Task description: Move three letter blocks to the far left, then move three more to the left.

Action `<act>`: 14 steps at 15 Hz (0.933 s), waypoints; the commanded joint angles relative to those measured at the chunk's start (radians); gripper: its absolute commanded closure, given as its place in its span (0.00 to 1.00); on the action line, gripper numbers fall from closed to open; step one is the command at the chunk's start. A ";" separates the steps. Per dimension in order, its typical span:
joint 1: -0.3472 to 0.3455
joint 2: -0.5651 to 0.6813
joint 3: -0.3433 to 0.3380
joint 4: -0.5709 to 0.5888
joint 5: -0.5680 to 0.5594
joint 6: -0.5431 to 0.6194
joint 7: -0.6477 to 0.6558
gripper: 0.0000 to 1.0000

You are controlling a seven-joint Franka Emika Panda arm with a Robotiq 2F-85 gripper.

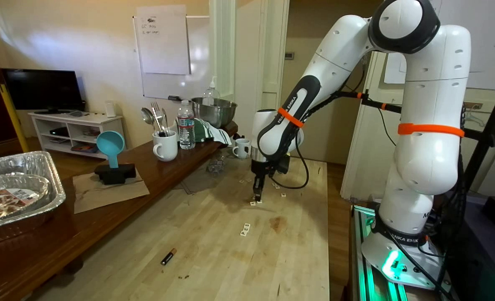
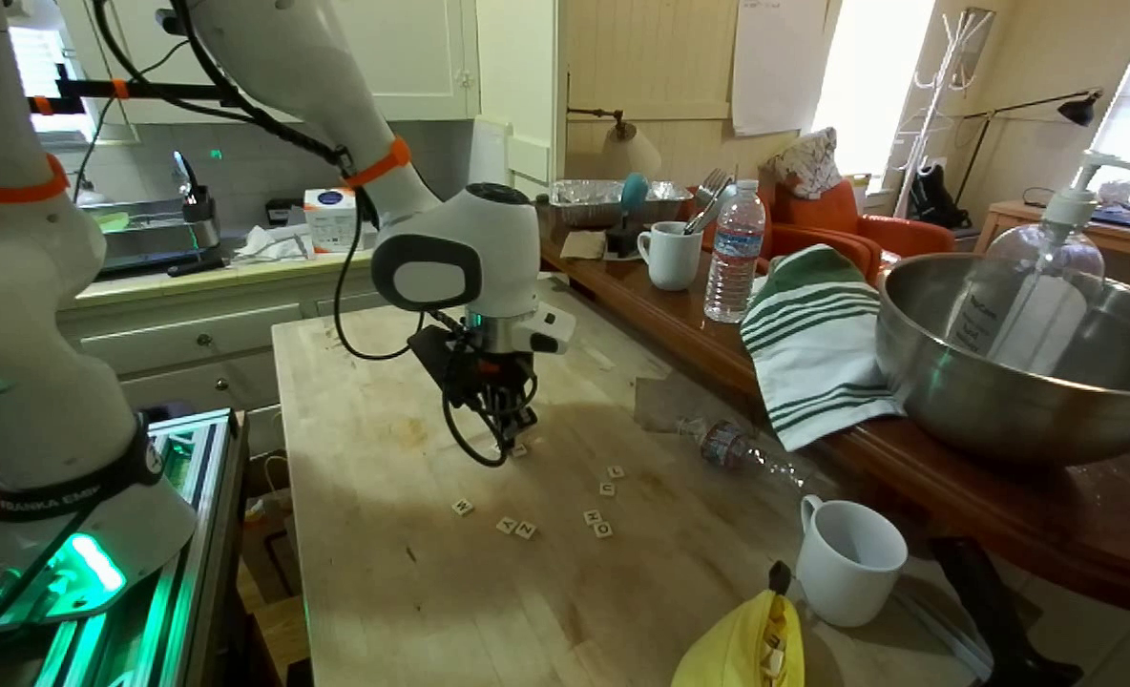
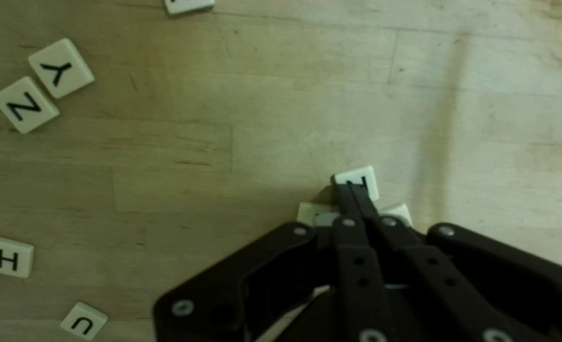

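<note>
My gripper has its fingertips together, right over a pale letter block, with no block between them. Two more blocks, a left one and a right one, are partly hidden behind the fingers. The wrist view also shows a Y block beside a Z or N block, an H block and a U block. In an exterior view, the gripper is low at the tabletop by a block; three blocks lie in a row nearer the camera.
A battery lies on the wooden table. A white mug, a yellow pouch and a lying plastic bottle are on the table too. A raised dark wood counter runs along one side, with cutlery mug and bowl.
</note>
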 commanded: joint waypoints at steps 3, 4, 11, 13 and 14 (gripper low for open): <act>0.015 0.044 -0.008 0.009 -0.003 0.066 0.082 1.00; 0.015 0.045 -0.008 0.010 -0.004 0.069 0.090 1.00; 0.022 0.048 -0.031 0.014 -0.053 0.060 0.166 1.00; 0.025 0.049 -0.043 0.016 -0.076 0.059 0.199 1.00; 0.025 0.048 -0.046 0.017 -0.085 0.053 0.209 1.00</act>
